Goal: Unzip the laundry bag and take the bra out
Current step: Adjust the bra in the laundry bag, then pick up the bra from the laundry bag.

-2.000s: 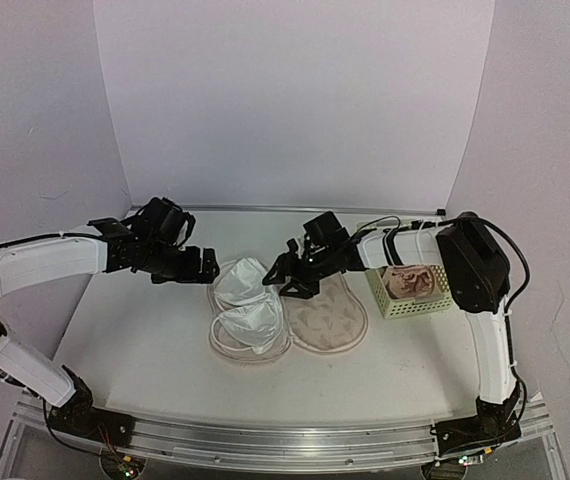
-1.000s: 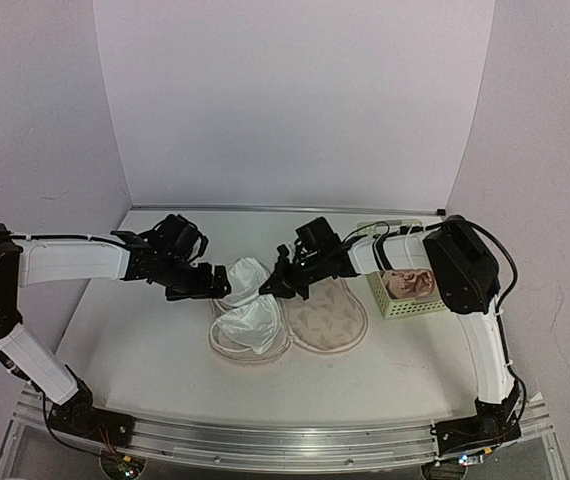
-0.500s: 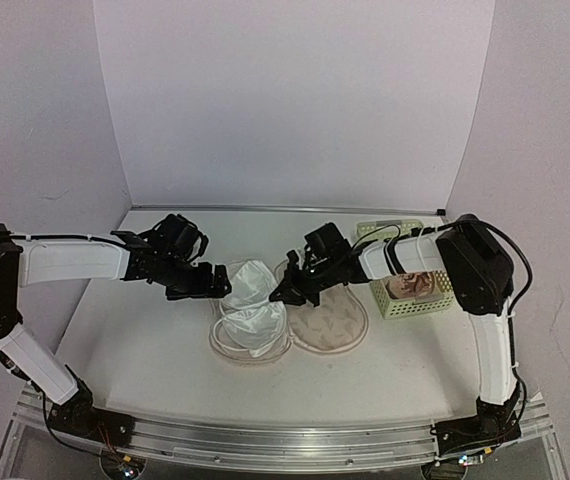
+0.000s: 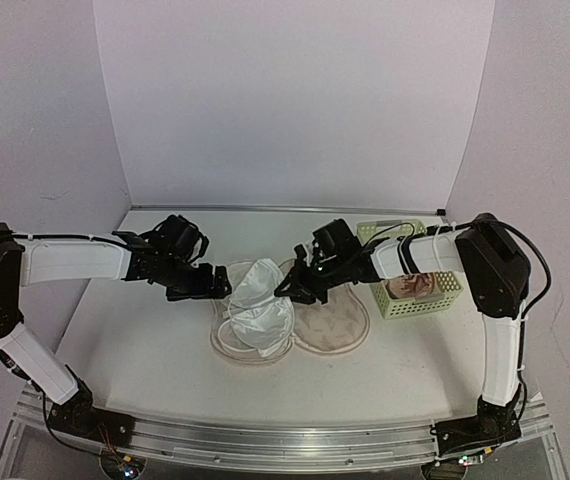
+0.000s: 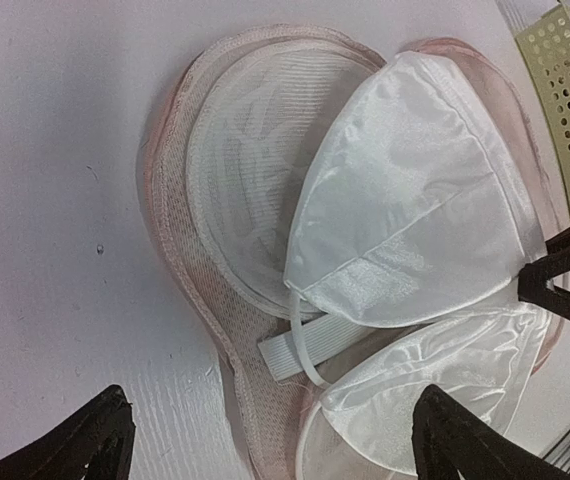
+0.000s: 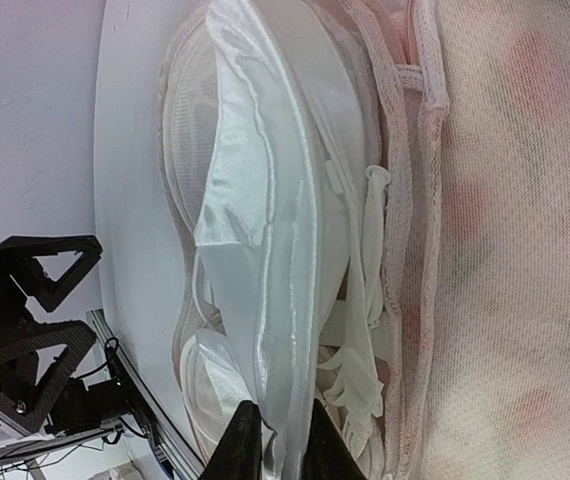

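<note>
The laundry bag (image 4: 337,325) lies unzipped and spread flat at mid-table, its mesh-lined half (image 5: 180,230) on the left and its printed half (image 6: 510,250) on the right. The white bra (image 4: 262,308) rests across the lined half, one cup raised. My right gripper (image 4: 287,292) reaches in from the right and is opening, with a fold of the bra (image 6: 265,220) between its fingertips (image 6: 240,445). My left gripper (image 4: 220,285) hovers just left of the bra (image 5: 405,220), wide open and holding nothing, its fingers (image 5: 80,445) astride the bag's rim and a white strap (image 5: 305,345).
A pale-green perforated basket (image 4: 415,298) with a pinkish item inside stands just right of the bag, close to the right arm. White walls close the back and sides. Bare tabletop lies left of and in front of the bag.
The right gripper has drawn the bra a little to the right, lifting one cup over the bag's middle. The left arm has moved lower, still open.
</note>
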